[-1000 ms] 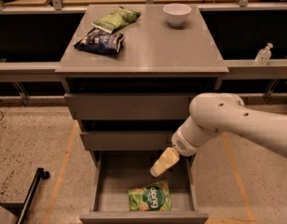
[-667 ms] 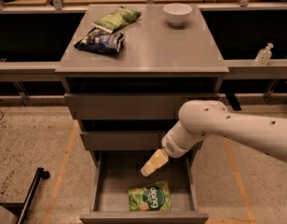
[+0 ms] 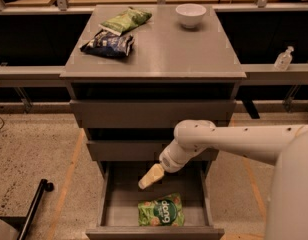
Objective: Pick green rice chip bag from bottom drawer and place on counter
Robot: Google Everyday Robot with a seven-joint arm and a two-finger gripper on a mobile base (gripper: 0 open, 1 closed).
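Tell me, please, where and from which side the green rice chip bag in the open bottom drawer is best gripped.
Probably from straight above: the green rice chip bag lies flat on the floor of the bottom drawer, near its front, and the drawer's walls block the sides. Pinching its crinkled middle seems safest. The gripper hangs over the drawer, just behind the bag.

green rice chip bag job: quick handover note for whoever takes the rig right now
Gripper: hovers over the open bottom drawer, just behind and above the green rice chip bag, holding nothing.
Bag: lies flat near the drawer's front.
Done: drawer is open.
Left: grasp the bag, lift it out, set it on the counter, which already holds a pale green bag, a dark blue bag and a white bowl.
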